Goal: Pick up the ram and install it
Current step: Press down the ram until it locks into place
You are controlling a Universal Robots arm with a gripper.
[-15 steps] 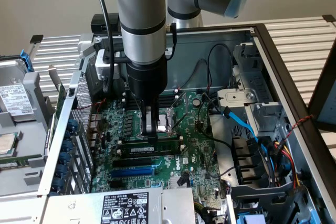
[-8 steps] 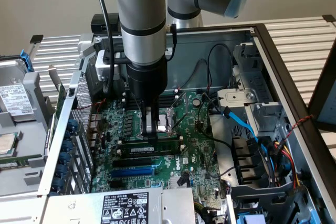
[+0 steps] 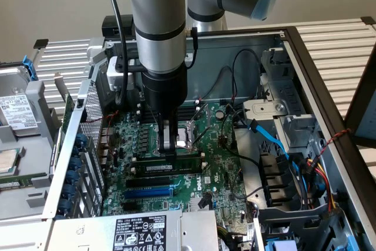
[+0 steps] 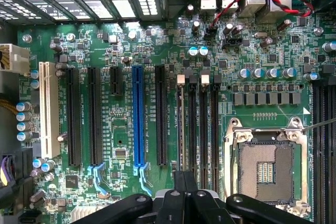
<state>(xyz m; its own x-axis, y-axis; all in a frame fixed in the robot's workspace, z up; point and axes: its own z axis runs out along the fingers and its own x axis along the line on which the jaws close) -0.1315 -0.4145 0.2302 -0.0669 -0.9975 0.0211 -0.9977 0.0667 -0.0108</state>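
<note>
your gripper point(image 3: 169, 145) stands over the motherboard point(image 3: 217, 171) of an opened desktop case point(image 3: 305, 86), jaws drawn almost fully together, their tips down at the ram point(image 3: 170, 167). the ram, a long thin dark-green stick with a white label strip, lies edge-up in a memory slot directly below the fingertips, running crosswise under them. whether the tips pinch its top edge or merely press on it, you cannot tell from here.

judging by this, you are in the seating step: the stick looks placed in its slot, and what remains is a judgement of whether it is pressed home and the end latches have caught. that calls for straight downward force, evenly spread, with no sideways lean.

in the wrist view the black fingers point(image 4: 184, 198) meet just ahead of a bank of long black memory slots point(image 4: 202, 129). beside them run a glossy blue expansion slot point(image 4: 138, 119) and a square metal-framed processor socket point(image 4: 266, 166), all on matte green board studded with round capacitors.
</note>
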